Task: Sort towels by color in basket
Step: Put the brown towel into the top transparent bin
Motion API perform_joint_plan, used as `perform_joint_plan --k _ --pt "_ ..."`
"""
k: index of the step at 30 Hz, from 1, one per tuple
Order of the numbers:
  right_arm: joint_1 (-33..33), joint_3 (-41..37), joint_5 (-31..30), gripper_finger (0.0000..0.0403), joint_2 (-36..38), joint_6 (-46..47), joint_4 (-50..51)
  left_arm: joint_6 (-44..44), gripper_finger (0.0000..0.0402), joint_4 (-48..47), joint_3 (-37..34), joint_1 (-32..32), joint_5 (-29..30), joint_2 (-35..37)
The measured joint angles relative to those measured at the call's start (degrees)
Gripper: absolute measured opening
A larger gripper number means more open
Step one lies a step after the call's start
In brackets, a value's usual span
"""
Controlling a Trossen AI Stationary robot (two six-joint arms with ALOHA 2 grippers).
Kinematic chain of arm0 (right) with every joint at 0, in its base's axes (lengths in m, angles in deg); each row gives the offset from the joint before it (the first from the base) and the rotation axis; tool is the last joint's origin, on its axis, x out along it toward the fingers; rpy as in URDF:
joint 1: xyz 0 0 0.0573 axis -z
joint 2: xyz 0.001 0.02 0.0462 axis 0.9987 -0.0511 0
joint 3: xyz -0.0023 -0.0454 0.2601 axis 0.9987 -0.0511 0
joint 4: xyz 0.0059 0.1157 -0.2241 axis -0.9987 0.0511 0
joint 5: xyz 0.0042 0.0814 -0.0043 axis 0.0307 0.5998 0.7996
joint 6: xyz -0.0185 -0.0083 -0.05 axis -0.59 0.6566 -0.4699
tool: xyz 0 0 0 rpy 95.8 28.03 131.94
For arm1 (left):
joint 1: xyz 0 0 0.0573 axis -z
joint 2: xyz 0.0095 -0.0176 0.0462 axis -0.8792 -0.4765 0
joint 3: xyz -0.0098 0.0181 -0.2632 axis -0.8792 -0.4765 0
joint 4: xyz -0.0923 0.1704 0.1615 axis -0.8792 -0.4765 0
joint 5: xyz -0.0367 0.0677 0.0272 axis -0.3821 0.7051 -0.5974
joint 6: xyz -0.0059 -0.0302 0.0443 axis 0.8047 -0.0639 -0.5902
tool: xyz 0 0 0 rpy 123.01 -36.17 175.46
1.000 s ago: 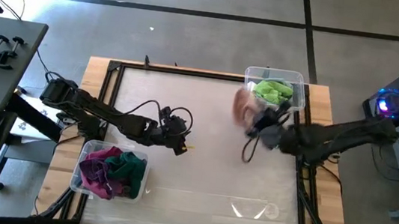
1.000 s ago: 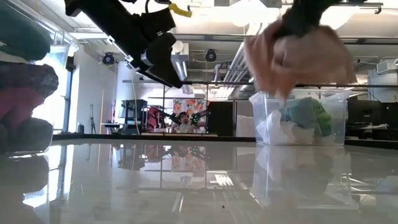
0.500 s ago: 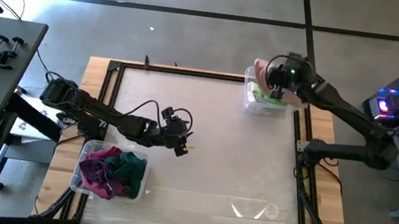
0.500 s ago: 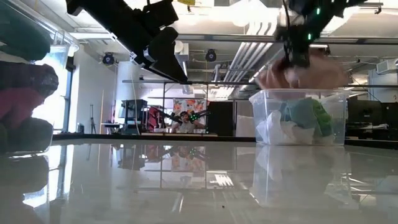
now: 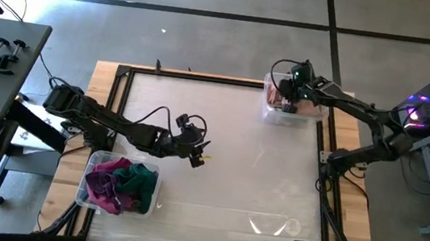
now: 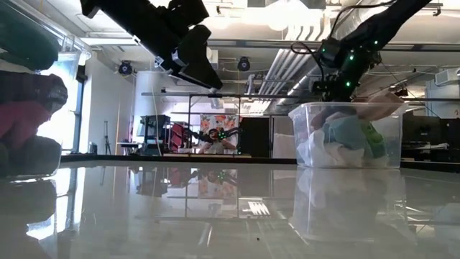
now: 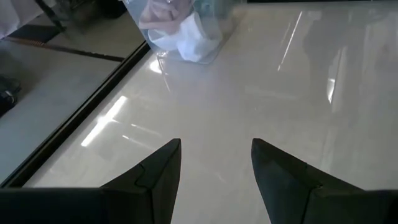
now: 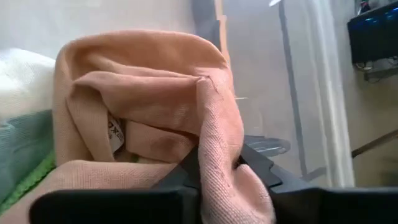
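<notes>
R claw [image 5: 290,92] down in far clear bin [image 5: 269,110], pinching peach towel [image 8: 149,118] btwn fingers, fold draped over light towels beneath: looks like drop-off w/ pale colours. L claw [image 7: 214,165] spread, idle above tabletop [image 5: 216,185], dark-towel bin [image 5: 97,160] just beside.

You have a peach-pink towel [image 8: 155,124] with a white tag [image 8: 116,132], pinched in the dark right pincer [image 8: 221,165] inside the clear far bin [image 5: 271,111]. Beneath it in that bin lie white, pale teal and lime green cloths [image 6: 345,137]. The clear near bin [image 5: 97,160] holds magenta and dark green towels [image 5: 118,184]. The surface [image 5: 225,170] is glossy pale grey, framed in black rails.
</notes>
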Motion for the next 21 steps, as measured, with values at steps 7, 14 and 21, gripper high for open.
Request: perform_joint_plan --k 7,14,21 --pt "-0.9 0.0 -2.8 0.0131 3.8 2.6 -0.1 -0.4 0.0184 0.2 0.0 -0.6 0.0 0.0" --pt "-3.5 0.1 -3.7 0.0174 12.7 12.5 2.7 0.1 0.0184 0.2 0.0 -0.7 0.2 0.0" --pt "-5.7 0.1 -2.8 0.0213 18.1 20.2 4.4 -0.3 0.0184 0.2 0.0 -0.7 0.2 0.0"
